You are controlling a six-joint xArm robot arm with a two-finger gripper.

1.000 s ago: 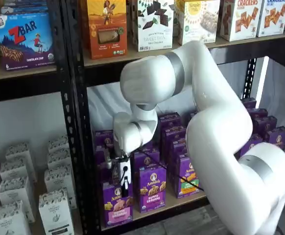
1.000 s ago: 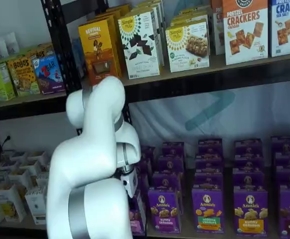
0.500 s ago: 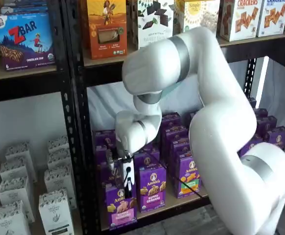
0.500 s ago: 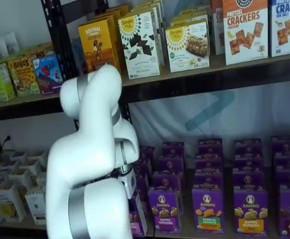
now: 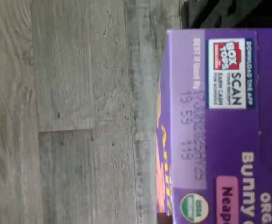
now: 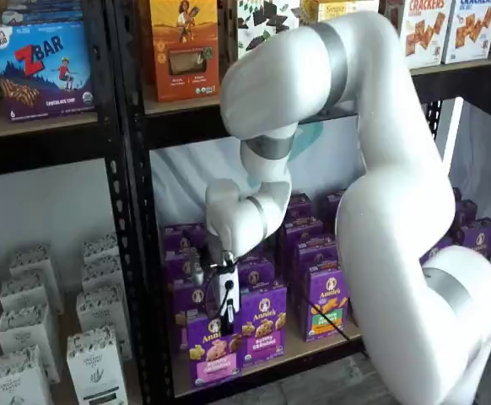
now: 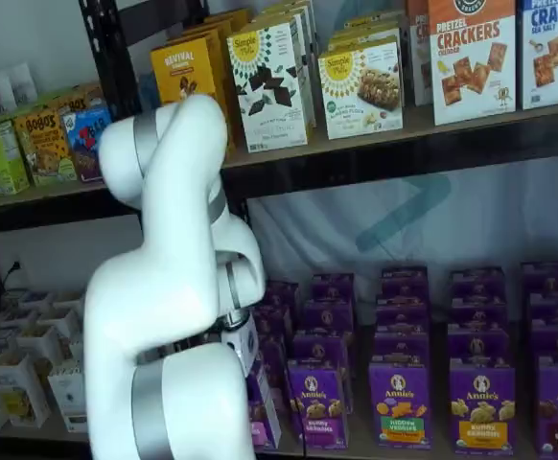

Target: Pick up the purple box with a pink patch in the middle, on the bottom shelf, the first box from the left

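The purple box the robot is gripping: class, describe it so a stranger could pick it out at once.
Find the bottom shelf under the white arm. In its front row of purple cartons, the purple box sits at the left end, under the gripper. Its label is pink.

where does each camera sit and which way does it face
Wrist view: on the wrist, looking down on the purple box's top and the grey floor; no fingers show.
Shelf view: in front, facing the bottom shelf; arm and gripper shut on the box.
Shelf view: in front at an angle; the arm partly hides the gripper.
Both shelf views share the box and Annie's rows.
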